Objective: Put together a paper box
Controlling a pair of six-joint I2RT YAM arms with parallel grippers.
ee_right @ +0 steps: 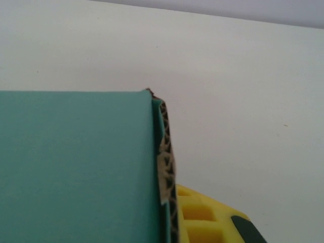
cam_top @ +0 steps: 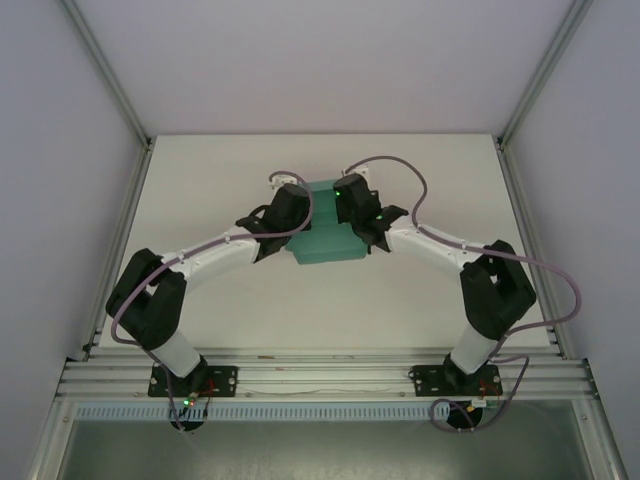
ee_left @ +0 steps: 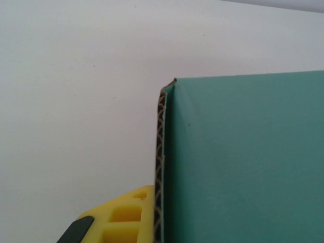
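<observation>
Where the box sits: the paper box [cam_top: 326,245] lies at the middle of the white table [cam_top: 430,180], between the two grippers and touched by both.
Box heading: its near edge runs left to right, level with the table's near edge. The body reaches away from the arms; the grippers cover its sides, so the long axis cannot be told.
Box wall, left wrist view: a teal panel [ee_left: 243,162] stands upright, its cut corrugated edge turned to the camera.
Box wall, right wrist view: a teal panel [ee_right: 76,167] with the same raw brown edge on its right.
Left gripper [cam_top: 292,216]: at the box's left side. One yellow finger [ee_left: 124,217] lies just outside the wall's edge; the card hides the other, so a pinch cannot be told.
Right gripper [cam_top: 353,207]: at the right far side. One yellow finger [ee_right: 202,217] lies against the edge; grip likewise cannot be told.
Arms: both elbows are bent outward, forearms angling in to the centre, mauve cables [cam_top: 400,165] looping above.
</observation>
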